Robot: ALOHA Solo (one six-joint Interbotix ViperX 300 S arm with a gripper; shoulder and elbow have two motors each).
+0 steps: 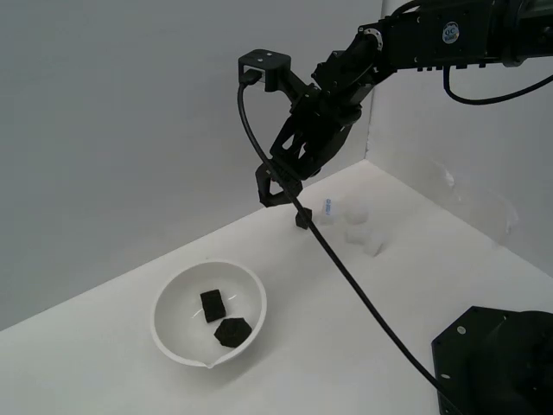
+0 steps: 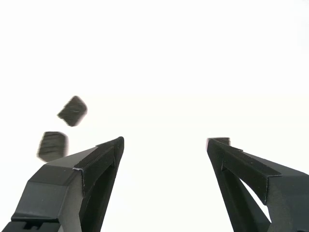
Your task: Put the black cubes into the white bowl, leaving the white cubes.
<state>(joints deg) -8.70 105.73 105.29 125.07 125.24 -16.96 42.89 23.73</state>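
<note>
Now: gripper (image 1: pixel 289 186) wide, empty, frame centre | two black cubes (image 1: pixel 213 305) in bowl (image 1: pixel 168 333) | risk: grabbing white cubes (image 1: pixel 356 216) near third (image 1: pixel 301 220).

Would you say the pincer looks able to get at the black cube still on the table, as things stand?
Probably yes. The pincer hangs open close above the black cube, nothing lying between them. The white cubes sit apart toward the exterior view's right; only the arm's cable runs close by.
</note>
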